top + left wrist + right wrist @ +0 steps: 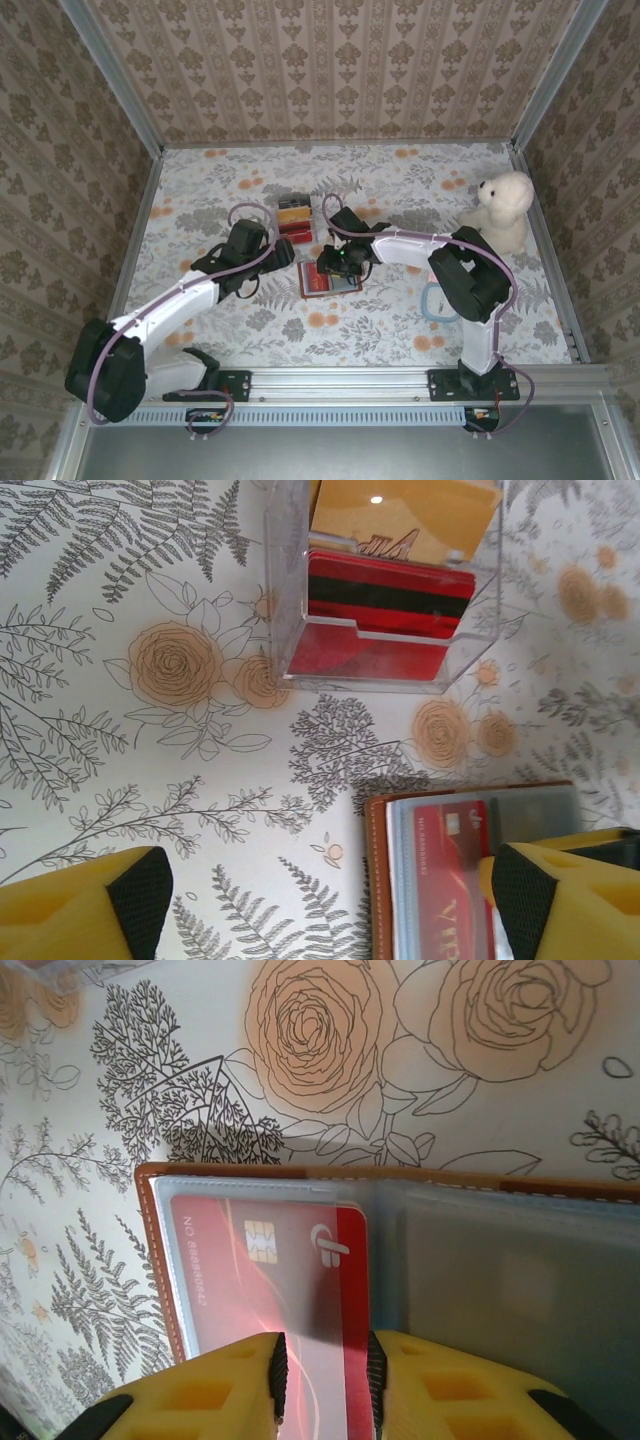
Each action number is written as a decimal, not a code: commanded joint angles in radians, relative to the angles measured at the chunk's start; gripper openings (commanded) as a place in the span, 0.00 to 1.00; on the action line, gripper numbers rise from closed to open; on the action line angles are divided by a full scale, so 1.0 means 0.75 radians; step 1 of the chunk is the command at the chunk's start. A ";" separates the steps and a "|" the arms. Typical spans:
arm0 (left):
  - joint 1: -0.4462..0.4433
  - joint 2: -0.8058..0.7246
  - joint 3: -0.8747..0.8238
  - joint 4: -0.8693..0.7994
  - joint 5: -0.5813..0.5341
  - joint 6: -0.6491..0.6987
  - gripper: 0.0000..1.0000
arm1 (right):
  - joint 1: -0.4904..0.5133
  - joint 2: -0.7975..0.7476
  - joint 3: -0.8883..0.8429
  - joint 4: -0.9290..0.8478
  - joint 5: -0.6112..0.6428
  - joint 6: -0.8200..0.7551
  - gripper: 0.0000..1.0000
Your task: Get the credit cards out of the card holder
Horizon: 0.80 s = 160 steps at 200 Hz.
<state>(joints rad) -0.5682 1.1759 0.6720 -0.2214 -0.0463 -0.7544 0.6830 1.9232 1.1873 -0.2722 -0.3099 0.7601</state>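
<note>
Pinch on red card [260, 1260]
Right gripper [322, 1370] jaws narrowed astride its lower end, hold uncertain; long axis runs up-frame into card holder [500, 1290]; left gripper [330, 895] spread wide.

A white plush dog [503, 207] sits far right on the floral table [400, 330], a clear box [283, 590] mid-table.

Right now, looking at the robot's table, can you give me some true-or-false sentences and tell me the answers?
1. The card holder lies open. True.
2. The left hand is squeezing a card. False: it is wide open and holds nothing.
3. A red card sits inside the card holder. True.
4. The teddy bear is brown. False: it is white.
5. The clear box is empty. False: stacked cards stand in it.
</note>
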 commanded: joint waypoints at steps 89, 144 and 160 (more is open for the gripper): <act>-0.034 0.093 -0.111 0.222 0.342 -0.155 0.46 | 0.023 0.023 0.024 -0.006 -0.059 0.060 0.32; -0.117 0.228 -0.016 0.166 0.277 -0.167 0.33 | 0.016 0.000 0.022 -0.028 -0.011 0.015 0.27; -0.123 0.263 -0.015 0.161 0.252 -0.179 0.28 | 0.013 -0.005 0.020 -0.026 -0.001 0.014 0.26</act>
<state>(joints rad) -0.6521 1.3403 0.6308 -0.0917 0.1703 -0.8719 0.6949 1.9442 1.2076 -0.2661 -0.3431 0.7849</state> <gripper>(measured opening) 0.305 0.264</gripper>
